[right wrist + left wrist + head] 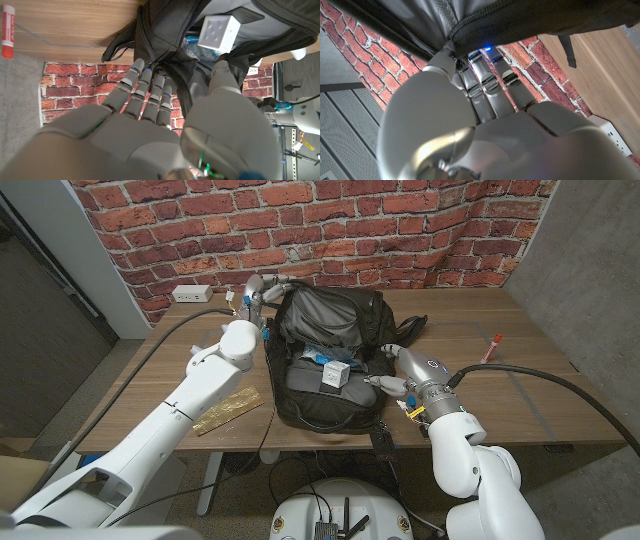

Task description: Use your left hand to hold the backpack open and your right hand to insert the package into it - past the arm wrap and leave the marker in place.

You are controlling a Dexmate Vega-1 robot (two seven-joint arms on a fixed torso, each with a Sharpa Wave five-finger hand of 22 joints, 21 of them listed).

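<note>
— What is the left hand [262, 288] doing?
— Gripping the black fabric backpack [330, 360] rim at eleven o'clock.
— And the right hand [392, 383]?
— Fingers apart, holding nothing, beside the small white cube package [337, 375] sitting inside; red marker [492, 346] lying at two o'clock on the wooden surface [540, 380].

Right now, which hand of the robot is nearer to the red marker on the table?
The right. The right hand is at the backpack's right edge, on the marker's side. The left hand grips the bag's far left rim, across the bag from it.
</note>
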